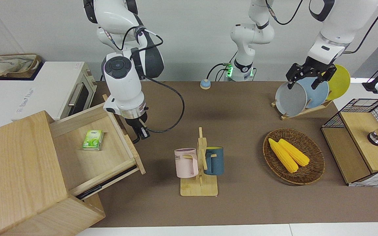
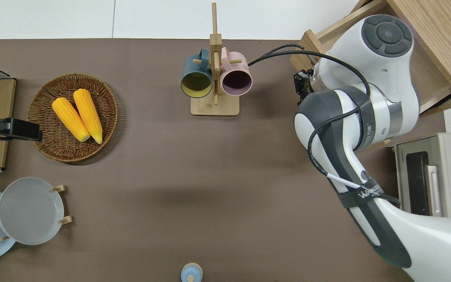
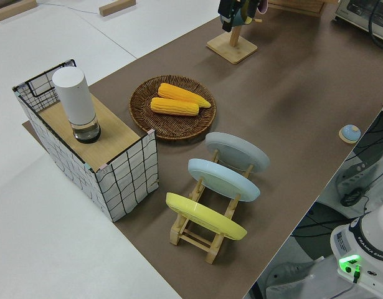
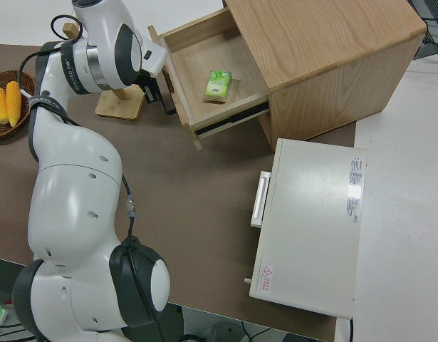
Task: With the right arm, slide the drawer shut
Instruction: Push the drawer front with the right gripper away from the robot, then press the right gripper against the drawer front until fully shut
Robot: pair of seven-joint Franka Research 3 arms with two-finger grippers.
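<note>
The drawer (image 1: 90, 157) is pulled out of the big light-wood cabinet (image 1: 15, 177) at the right arm's end of the table. It holds a small green packet (image 1: 93, 140). Its front panel (image 4: 177, 85) carries a black bar handle (image 4: 166, 105). My right gripper (image 1: 141, 131) points down just outside that front panel, close to the handle, near the middle of the panel. In the overhead view the right gripper (image 2: 300, 83) is mostly hidden under its own arm. The left gripper (image 1: 305, 80) is parked, open and holding nothing.
A white toaster oven (image 1: 57, 91) stands beside the cabinet, nearer to the robots. A wooden mug rack (image 1: 199, 170) with a pink and a blue mug stands mid-table, near the drawer front. A wicker basket of corn (image 1: 294, 157), a plate rack (image 1: 307, 95) and a mesh box (image 1: 359, 141) sit toward the left arm's end.
</note>
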